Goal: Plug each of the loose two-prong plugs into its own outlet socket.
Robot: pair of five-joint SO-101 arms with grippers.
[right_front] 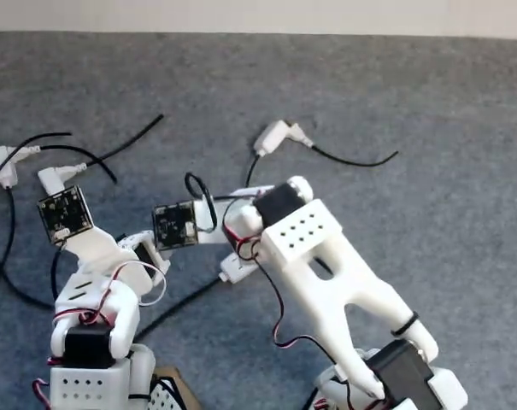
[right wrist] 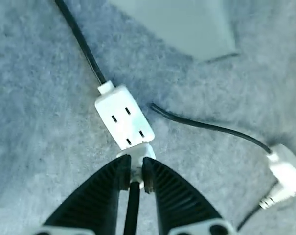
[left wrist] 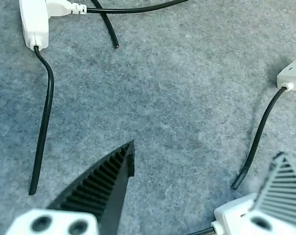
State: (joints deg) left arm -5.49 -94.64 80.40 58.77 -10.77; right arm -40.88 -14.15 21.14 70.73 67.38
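In the high view the right arm [right_front: 326, 256] stretches from the near right corner toward the middle of the grey table [right_front: 463, 102]. The left arm [right_front: 91, 295] stands at the near left corner. A white outlet block [right_front: 234, 267] pokes out from under the right arm, its black cord running toward the near edge. A corded white fitting [right_front: 275, 137] lies toward the far edge.

In the left wrist view the left gripper [left wrist: 206, 149] is spread wide over bare table, grasping nothing. Beyond it a corded plug [left wrist: 64, 7] touches a white socket piece [left wrist: 33, 24]; I cannot tell whether it is seated. A second socket end [left wrist: 294, 73] lies well apart from that pair.

In the right wrist view the right gripper [right wrist: 135, 164] is clenched on a white plug [right wrist: 136, 149]. Its front touches the end of a slotted outlet [right wrist: 119, 117], and its prongs are hidden. Another white fitting [right wrist: 284, 174] lies nearby.
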